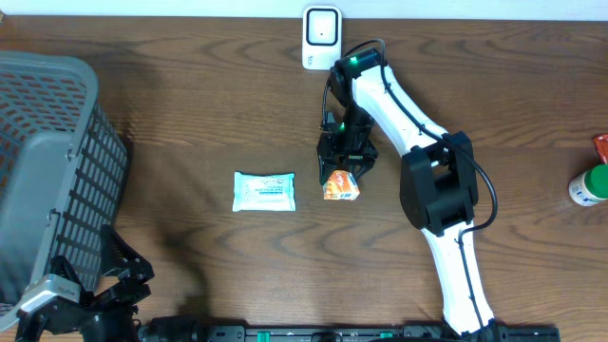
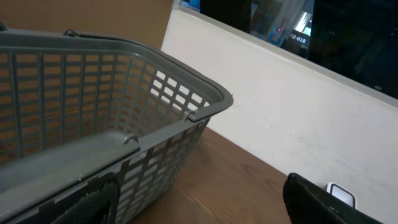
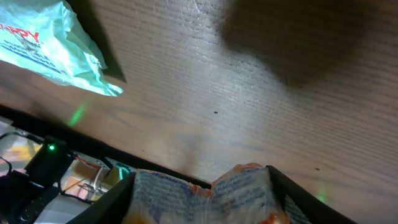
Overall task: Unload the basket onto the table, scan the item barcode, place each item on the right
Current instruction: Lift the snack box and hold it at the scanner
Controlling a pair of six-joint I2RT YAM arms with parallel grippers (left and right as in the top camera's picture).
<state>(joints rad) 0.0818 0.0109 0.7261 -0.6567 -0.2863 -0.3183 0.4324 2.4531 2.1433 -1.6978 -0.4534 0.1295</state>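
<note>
A crumpled orange and white snack packet [image 1: 341, 185] with blue print sits between the fingers of my right gripper [image 1: 342, 175], mid-table. In the right wrist view the packet [image 3: 205, 194] fills the gap and both black fingers [image 3: 297, 194] are closing on its sides, so the gripper is not yet shut on it. The white barcode scanner [image 1: 322, 37] stands at the table's back edge, behind the right arm. My left gripper [image 1: 106, 277] hangs open and empty at the front left beside the basket. In the left wrist view its fingers [image 2: 320, 204] stand wide apart.
A grey plastic basket [image 1: 57, 152] takes up the left side, and its rim [image 2: 155, 59] is close in the left wrist view. A pale blue packet [image 1: 265, 191] lies left of the orange one. A green-capped bottle [image 1: 590, 184] and a red item [image 1: 600, 145] sit at the right edge.
</note>
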